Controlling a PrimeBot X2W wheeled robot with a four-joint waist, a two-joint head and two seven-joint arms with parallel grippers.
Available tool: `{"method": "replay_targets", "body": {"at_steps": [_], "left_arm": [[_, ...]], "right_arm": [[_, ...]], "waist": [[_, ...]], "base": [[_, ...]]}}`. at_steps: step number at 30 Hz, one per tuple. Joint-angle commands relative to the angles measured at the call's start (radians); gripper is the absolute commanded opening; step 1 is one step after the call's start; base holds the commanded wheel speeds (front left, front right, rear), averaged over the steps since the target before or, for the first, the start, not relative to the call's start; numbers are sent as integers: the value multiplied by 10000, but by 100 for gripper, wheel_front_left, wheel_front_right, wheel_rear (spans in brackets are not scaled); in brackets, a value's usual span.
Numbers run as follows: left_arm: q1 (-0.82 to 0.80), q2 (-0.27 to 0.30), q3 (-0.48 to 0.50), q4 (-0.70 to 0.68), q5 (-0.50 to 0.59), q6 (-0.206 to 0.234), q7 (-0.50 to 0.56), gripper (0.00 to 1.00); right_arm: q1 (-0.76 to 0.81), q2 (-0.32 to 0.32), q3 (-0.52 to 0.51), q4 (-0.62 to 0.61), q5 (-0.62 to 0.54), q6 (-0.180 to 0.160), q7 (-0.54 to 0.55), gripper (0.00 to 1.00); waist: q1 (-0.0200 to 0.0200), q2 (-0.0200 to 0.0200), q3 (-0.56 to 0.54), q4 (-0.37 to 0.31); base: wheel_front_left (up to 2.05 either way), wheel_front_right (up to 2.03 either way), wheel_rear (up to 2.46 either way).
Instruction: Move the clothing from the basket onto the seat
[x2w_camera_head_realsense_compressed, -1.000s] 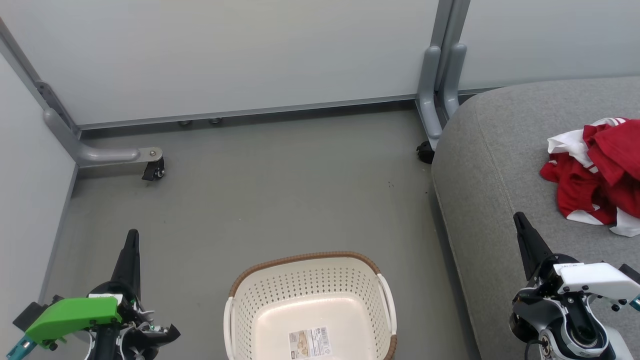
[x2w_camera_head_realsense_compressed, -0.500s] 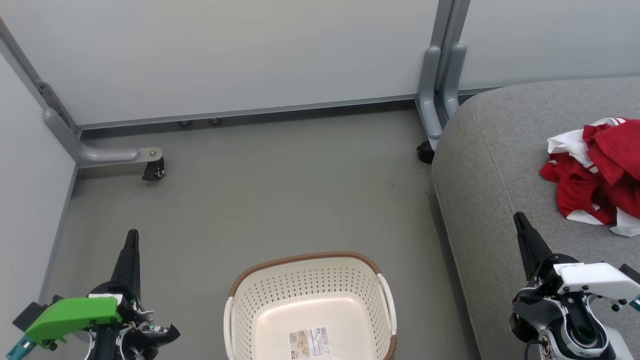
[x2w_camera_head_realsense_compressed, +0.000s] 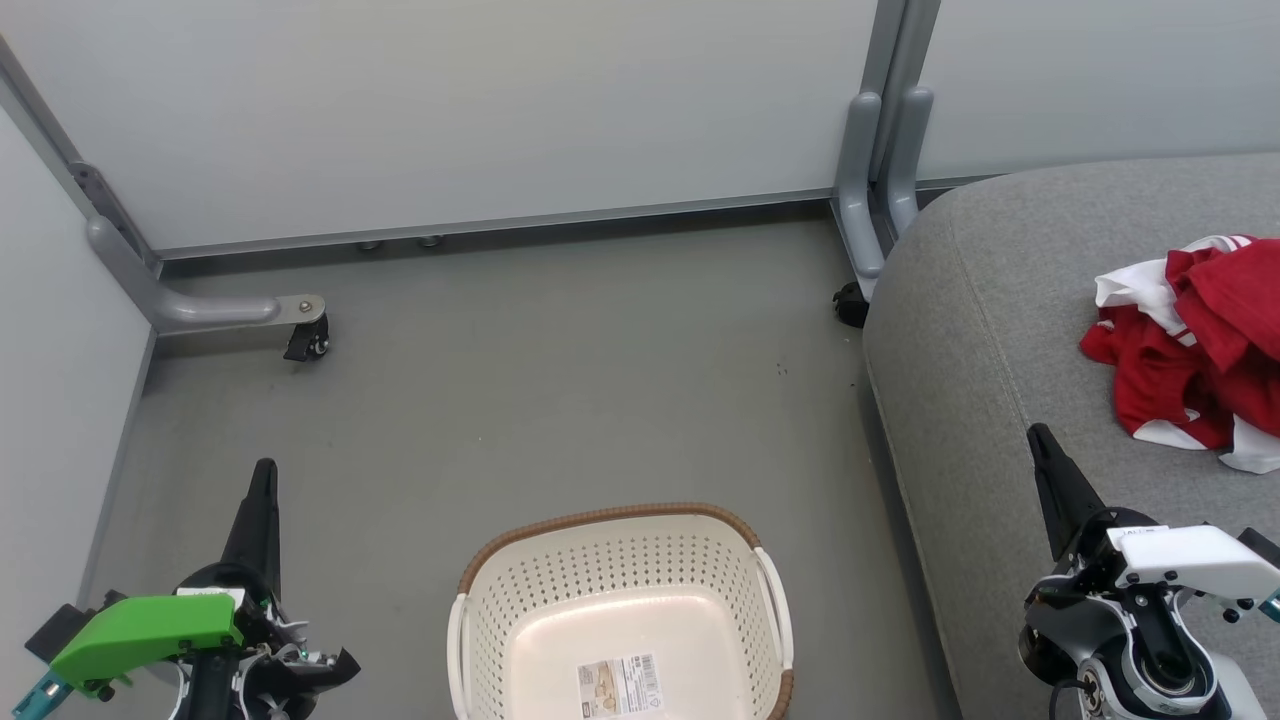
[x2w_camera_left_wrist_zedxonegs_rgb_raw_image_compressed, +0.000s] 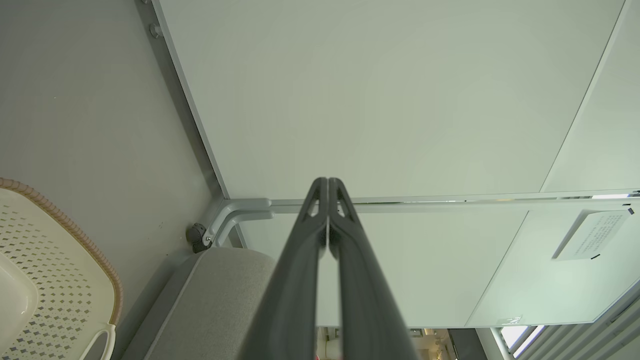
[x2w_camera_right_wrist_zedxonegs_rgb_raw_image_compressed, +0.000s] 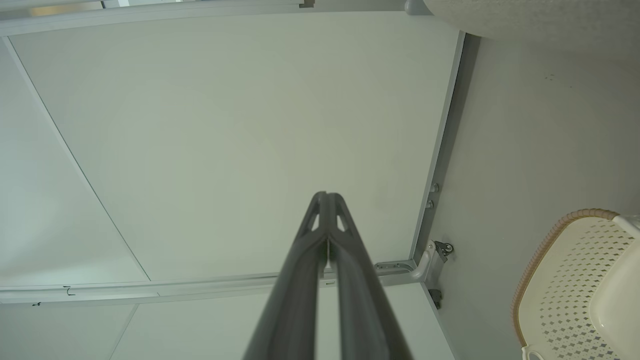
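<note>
On the seat (x2w_camera_head_realsense_compressed: 980, 330) lies the clothing (x2w_camera_head_realsense_compressed: 1190, 370); the basket (x2w_camera_head_realsense_compressed: 600, 520) holds no cloth. My left hand (x2w_camera_head_realsense_compressed: 262, 490) and right hand (x2w_camera_head_realsense_compressed: 1045, 450) are pinched closed, empty, so I'd disturb nothing.

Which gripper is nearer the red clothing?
The right gripper, with the white housing, on the seat side of the basket, where the clothing lies; the green-housed left gripper is on the basket's other side.
</note>
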Motion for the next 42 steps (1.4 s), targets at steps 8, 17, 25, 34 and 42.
{"method": "replay_targets", "body": {"at_steps": [8,17,25,34,42], "left_arm": [[-131,5,38,19,45,-57,26,0],[-131,2,40,19,49,-57,31,0],[-131,-1,41,19,53,-58,35,0],[-132,-3,45,19,57,-58,39,0],[-132,-4,47,19,61,-58,42,0]], "right_arm": [[-53,-1,-20,17,-49,4,42,0],[-53,1,-22,18,-52,4,44,0],[-54,2,-24,18,-54,4,46,0],[-54,4,-25,18,-57,4,48,0],[-53,4,-26,18,-59,4,50,0]], "waist": [[0,-1,0,0],[0,-1,0,0],[0,-1,0,0],[0,-1,0,0],[0,-1,0,0]], "base": [[0,0,0],[0,0,0],[0,0,0],[0,0,0],[0,0,0]]}}
